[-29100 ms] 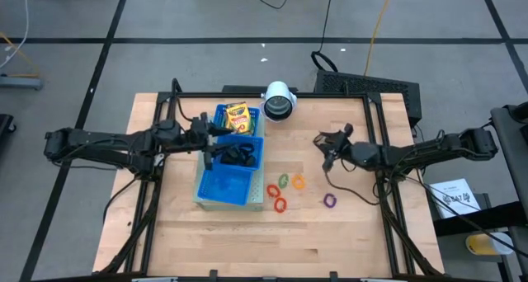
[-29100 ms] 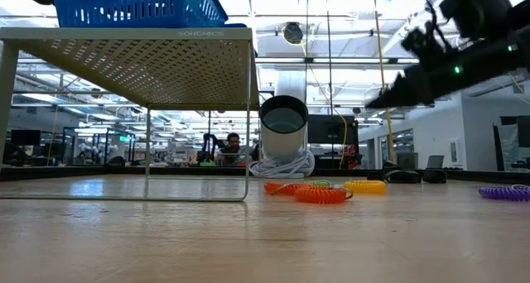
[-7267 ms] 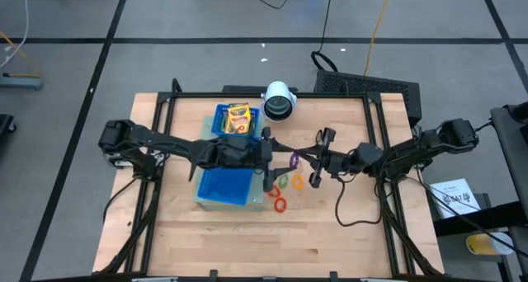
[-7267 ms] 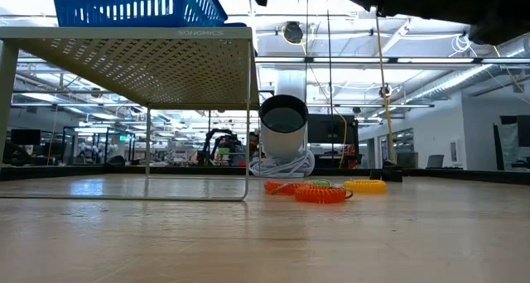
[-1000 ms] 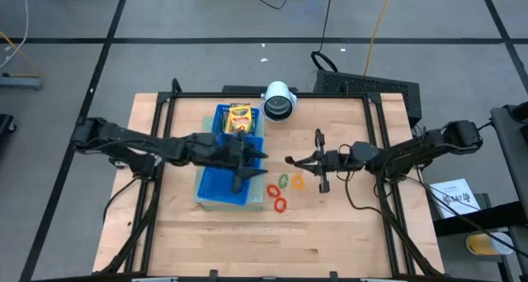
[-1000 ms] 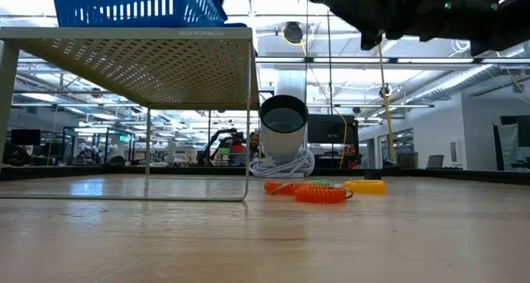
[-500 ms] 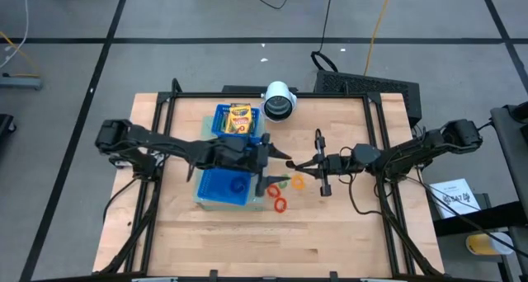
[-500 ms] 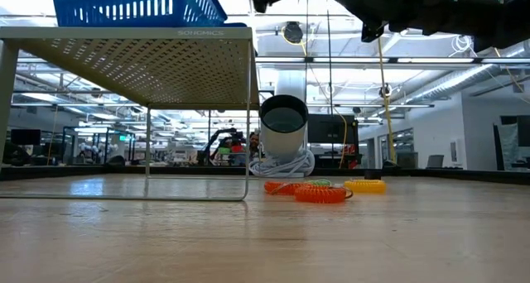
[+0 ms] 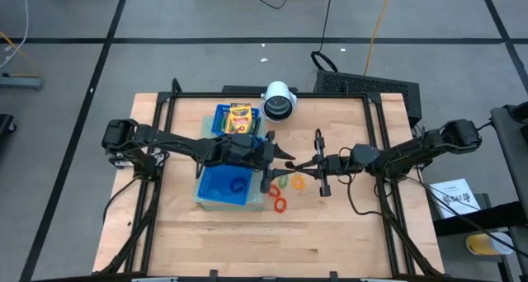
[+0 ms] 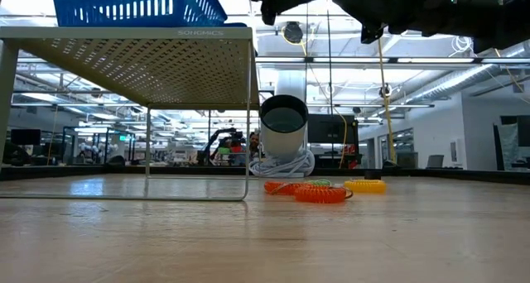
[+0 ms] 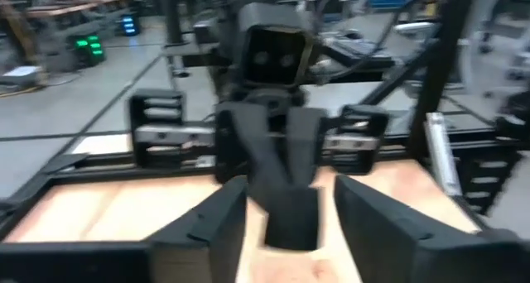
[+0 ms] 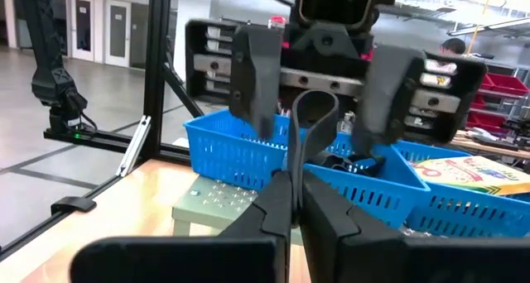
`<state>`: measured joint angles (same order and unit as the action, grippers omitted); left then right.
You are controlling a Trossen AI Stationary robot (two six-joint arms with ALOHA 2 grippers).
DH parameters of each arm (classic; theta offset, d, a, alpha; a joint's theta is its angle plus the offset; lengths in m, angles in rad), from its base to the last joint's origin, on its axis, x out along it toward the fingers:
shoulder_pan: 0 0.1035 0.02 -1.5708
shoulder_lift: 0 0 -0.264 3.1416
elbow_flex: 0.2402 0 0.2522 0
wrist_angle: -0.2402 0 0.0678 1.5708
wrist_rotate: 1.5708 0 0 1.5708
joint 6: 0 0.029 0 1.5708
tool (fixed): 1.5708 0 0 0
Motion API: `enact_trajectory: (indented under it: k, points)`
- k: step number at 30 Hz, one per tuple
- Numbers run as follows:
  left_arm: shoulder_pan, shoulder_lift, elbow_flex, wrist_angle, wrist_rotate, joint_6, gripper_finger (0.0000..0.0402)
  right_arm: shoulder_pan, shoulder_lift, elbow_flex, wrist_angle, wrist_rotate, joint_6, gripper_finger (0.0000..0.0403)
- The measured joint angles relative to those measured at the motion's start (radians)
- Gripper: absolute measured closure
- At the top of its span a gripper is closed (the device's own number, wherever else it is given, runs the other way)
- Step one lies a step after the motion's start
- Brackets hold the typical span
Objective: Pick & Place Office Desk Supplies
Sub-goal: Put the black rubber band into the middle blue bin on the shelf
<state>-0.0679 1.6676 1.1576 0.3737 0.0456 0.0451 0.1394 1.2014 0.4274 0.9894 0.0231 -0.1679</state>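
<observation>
My right gripper [image 9: 301, 167] reaches in from the table's right and is shut on a thin dark ring [image 12: 315, 109], above the table just right of the blue tray [image 9: 208, 185]. My left gripper [image 9: 274, 155] faces it, open. Its two fingers [image 12: 252, 68] stand on either side of my right fingertips, apart from them as far as I can see. Another thin ring [image 9: 239, 184] lies in the tray's near compartment. A crayon box [image 9: 238, 117] lies in the far one. Red [image 9: 279, 204], green [image 9: 285, 181] and orange [image 9: 299, 183] rings lie on the table. My right gripper pinches the ring's lower end [image 12: 292, 169] between its two fingertips, coming level from the table's right side. The rest of the loop stands up above the fingertips. It is lifted clear of the table.
The tray sits on a mesh metal stand [image 10: 132, 51]. A white cylinder [image 9: 280, 101] with a dark centre stands at the far edge behind the grippers. Bare wood lies along the table's near side [image 9: 264, 241].
My left gripper has gone from over the tray toward the table's right, up to my right gripper's fingertips. A thin ring now shows in the tray's near compartment, where none showed before.
</observation>
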Motion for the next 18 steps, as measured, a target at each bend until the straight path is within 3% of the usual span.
enact_trajectory:
  k: [4, 13, 18]
  points:
    - [0.003, 0.000, 0.000, -0.004, 0.060, -0.003, 0.0269, 0.000, 0.000, 0.000, 0.000, 0.000, -0.002, 0.0397]
    - [0.010, 0.000, 0.000, -0.011, 0.079, 0.032, 0.0385, 0.000, 0.000, 0.000, -0.007, 0.001, -0.002, 0.0396]
    - [0.025, -0.020, 0.000, -0.043, 0.119, 0.021, 0.0378, 0.000, -0.001, 0.001, -0.017, 0.084, 0.013, 0.0372]
